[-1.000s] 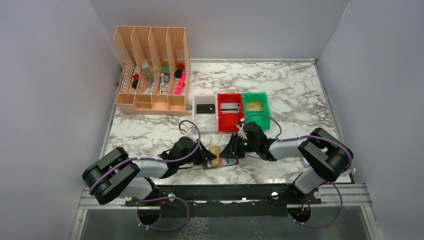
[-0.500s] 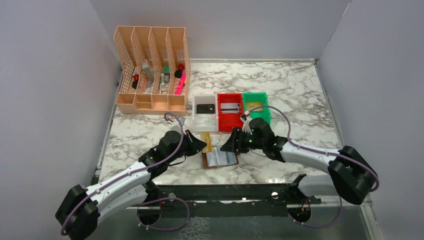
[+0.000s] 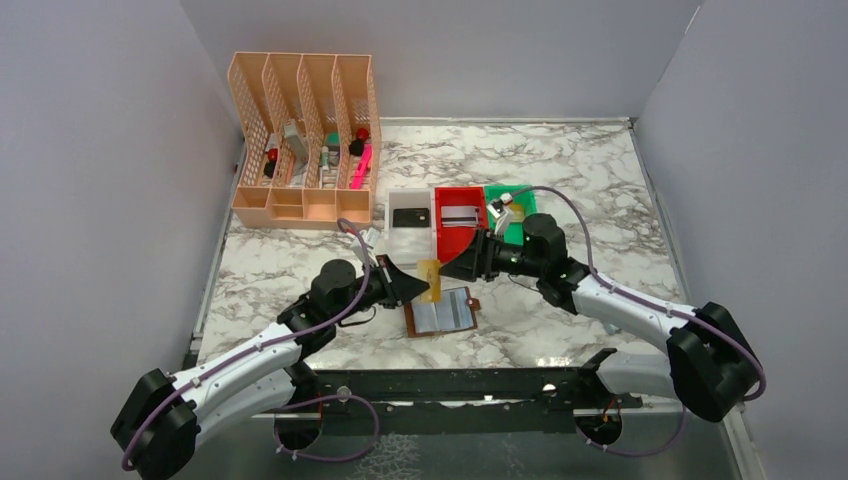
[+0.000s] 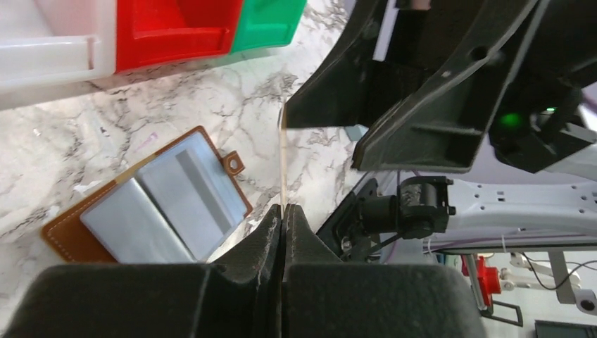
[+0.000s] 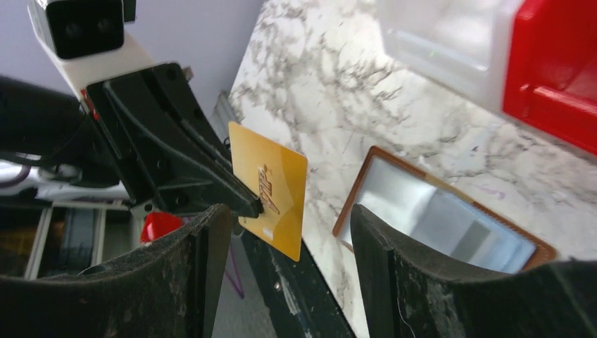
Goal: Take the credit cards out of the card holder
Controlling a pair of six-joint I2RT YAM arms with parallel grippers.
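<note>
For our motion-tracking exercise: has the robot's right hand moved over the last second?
Yes. The right hand has moved away from the open brown leather card holder, toward the red plastic bin.

Arms: two, a left arm (image 3: 250, 350) and a right arm (image 3: 620, 300).
Grippers: two, a left gripper (image 4: 282, 210) and a right gripper (image 5: 288, 211), one on each arm.
Fingers: two on each gripper, four in all.
Cards: four in plain sight, namely two gold cards (image 5: 271, 201), one black card (image 3: 410, 216) and one silvery card (image 3: 459, 215).
Holders: one holder (image 3: 441, 312).
Holder parts: two blue-grey pockets (image 4: 190, 193) and one snap tab (image 4: 233, 163).
Bins: three, namely one white bin (image 4: 49, 53), one red bin (image 4: 176, 28) and one green bin (image 4: 271, 21).
Cards per bin: one in the white, one in the red, one in the green.
Racks: one rack (image 3: 300, 210).
Rack slots: four.
Items in the rack: several, too small to count surely.
</note>
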